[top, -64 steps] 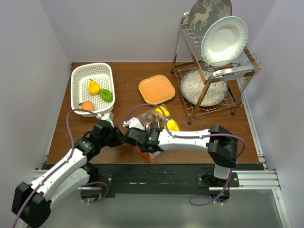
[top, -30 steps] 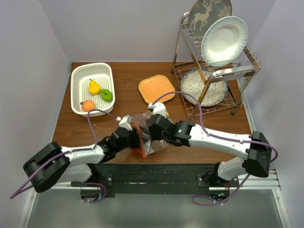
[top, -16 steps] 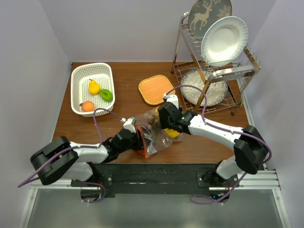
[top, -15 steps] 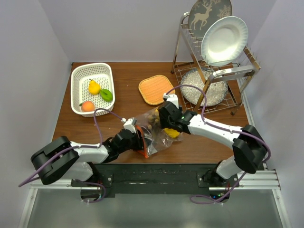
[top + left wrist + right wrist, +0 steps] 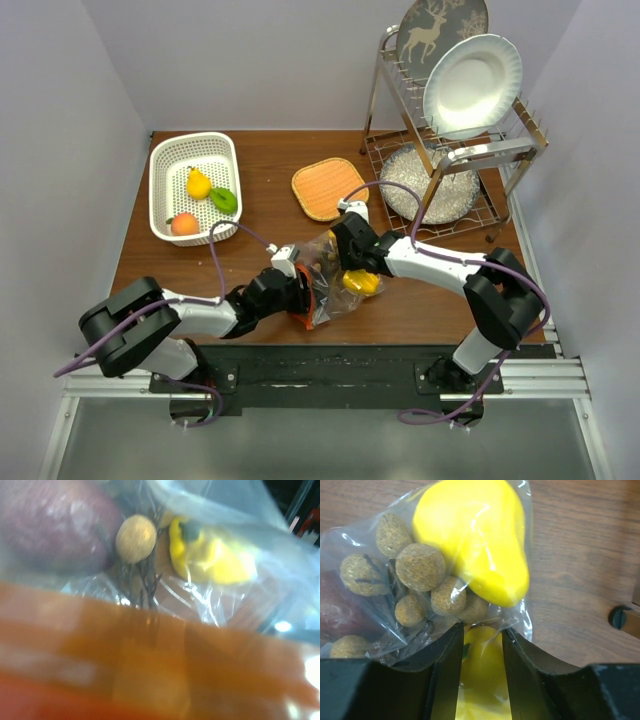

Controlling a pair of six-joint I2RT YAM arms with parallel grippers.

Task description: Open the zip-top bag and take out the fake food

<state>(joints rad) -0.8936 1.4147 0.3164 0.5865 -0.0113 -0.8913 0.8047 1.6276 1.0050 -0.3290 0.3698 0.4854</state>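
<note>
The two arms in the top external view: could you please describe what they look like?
Both the left arm and the right arm have slim white links joined by bulky black rounded joints. A thin purple cable loops loosely along each one. In the right wrist view, the fingers are plain matt black with straight inner edges and ridged tips. No markings are legible.

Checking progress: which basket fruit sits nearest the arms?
The orange peach, at the near rim of the white basket; the yellow pear and green piece lie farther back.
</note>
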